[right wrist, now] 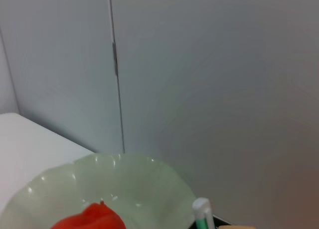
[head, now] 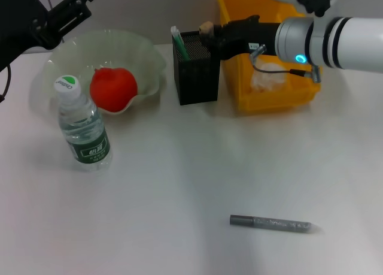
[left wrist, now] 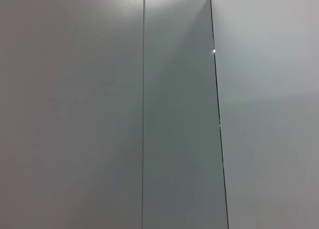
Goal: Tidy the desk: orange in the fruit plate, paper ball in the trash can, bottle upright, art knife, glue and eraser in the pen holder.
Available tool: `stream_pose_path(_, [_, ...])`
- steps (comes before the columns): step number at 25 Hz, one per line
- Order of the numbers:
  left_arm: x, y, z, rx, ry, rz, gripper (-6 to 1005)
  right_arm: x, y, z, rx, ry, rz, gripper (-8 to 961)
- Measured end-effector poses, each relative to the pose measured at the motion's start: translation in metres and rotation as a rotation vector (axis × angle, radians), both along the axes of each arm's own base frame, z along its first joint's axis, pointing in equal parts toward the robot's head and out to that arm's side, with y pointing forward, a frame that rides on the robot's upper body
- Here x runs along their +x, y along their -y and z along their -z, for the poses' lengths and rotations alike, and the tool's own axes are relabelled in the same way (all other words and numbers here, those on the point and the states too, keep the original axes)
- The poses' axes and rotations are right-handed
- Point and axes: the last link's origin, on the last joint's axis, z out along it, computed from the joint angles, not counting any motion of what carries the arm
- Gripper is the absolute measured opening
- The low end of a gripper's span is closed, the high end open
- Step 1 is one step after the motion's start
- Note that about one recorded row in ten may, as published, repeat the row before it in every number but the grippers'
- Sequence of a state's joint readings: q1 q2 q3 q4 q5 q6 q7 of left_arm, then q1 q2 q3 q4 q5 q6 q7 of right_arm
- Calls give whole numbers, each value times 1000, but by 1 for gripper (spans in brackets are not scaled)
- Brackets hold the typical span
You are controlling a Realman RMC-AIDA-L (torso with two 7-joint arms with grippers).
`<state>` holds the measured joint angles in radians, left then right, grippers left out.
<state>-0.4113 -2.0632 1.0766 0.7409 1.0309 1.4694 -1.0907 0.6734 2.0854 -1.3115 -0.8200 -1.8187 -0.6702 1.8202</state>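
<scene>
While the right gripper (head: 208,35) hangs just over the rim of the black mesh pen holder (head: 196,71), its fingers are closed on a small pale eraser (head: 206,27) held directly above the holder's open top. A green-and-white glue stick (head: 179,42) leans inside the holder at the side away from the gripper's arm. Just behind the gripper, under its forearm, sits the yellow trash can (head: 272,98), almost touching the pen holder's wall, with a crumpled paper ball (head: 266,76) inside. Beyond the pen holder from the gripper lies the pale green fruit plate (head: 143,53), its wavy edge close to the holder, carrying the orange (head: 113,88). The bottle (head: 82,126) stands upright just beside the plate's near rim. Well apart from the gripper, toward the robot, the grey art knife (head: 272,223) lies flat with bare table (head: 179,185) all round it. The left gripper (head: 63,14) is raised past the plate's far edge; whether its fingers are apart I cannot tell.
</scene>
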Motion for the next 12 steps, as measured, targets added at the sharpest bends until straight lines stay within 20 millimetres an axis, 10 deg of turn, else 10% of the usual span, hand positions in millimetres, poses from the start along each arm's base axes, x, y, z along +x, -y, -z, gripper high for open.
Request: stream_pose_path(12, [2,-1,1,-2,-1,6,726,-6,0,24,41,67,-82,262])
